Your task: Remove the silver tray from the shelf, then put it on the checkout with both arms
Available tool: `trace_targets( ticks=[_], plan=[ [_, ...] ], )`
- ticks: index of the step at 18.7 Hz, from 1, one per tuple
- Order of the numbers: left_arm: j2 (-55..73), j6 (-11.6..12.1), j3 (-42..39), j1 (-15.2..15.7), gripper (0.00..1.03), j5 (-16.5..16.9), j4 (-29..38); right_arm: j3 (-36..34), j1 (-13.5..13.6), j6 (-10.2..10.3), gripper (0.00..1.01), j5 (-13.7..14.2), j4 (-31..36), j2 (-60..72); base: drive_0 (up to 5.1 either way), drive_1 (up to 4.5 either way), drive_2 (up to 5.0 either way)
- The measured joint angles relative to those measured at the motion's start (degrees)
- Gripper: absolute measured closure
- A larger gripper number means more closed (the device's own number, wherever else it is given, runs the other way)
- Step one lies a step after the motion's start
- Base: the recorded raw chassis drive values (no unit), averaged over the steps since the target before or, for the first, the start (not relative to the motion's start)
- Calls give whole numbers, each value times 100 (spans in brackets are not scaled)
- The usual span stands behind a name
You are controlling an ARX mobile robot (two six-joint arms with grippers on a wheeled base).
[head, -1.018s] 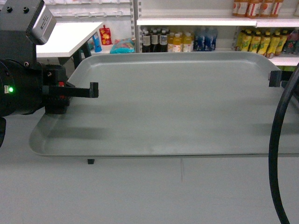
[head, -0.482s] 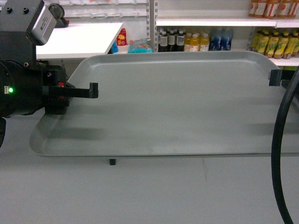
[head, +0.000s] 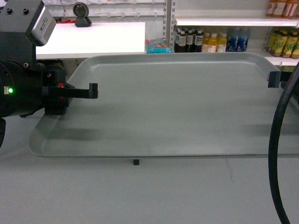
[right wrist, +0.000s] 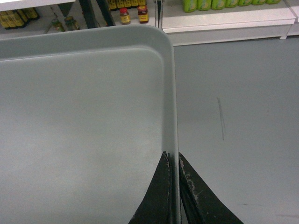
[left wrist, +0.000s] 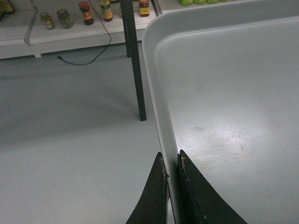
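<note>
Jaws of the left gripper [left wrist: 171,161] are closed onto the left rim of the silver tray [head: 173,107], one black finger outside the rim and one inside; jaws of the right gripper [right wrist: 174,159] are closed the same way onto the right rim. The tray is held level between both arms, above the grey floor [head: 140,196], and rests on no surface. In the head view, from left to right: the left arm [head: 23,84] with its green light, a white tabletop [head: 93,39] behind the tray's far left corner with a dark round object [head: 83,14] on it, slotted shelf uprights [head: 169,21], a teal package [head: 158,45], shelving [head: 219,21] stocked with rows of bottles [head: 210,42], and a thick black cable [head: 280,140] crossing in front of the tray's right end. The foot of a dark table leg shows just below the tray's near edge. The left wrist view shows a dark table leg [left wrist: 135,70], a thin cable [left wrist: 88,56] on the floor and jars [left wrist: 84,13] on a low shelf. The right wrist view shows a thin scuff line [right wrist: 220,119] on the floor and green bottles [right wrist: 210,4] on a low white shelf board [right wrist: 233,21].
</note>
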Motion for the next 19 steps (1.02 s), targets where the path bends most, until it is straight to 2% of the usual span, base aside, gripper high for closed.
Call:
trace_targets(
  ticks=[19],
  plan=[
    [-2, 2, 2, -4, 99, 0, 11, 2, -7, -2, 99, 0, 0, 0, -502, 239, 239]
  ],
)
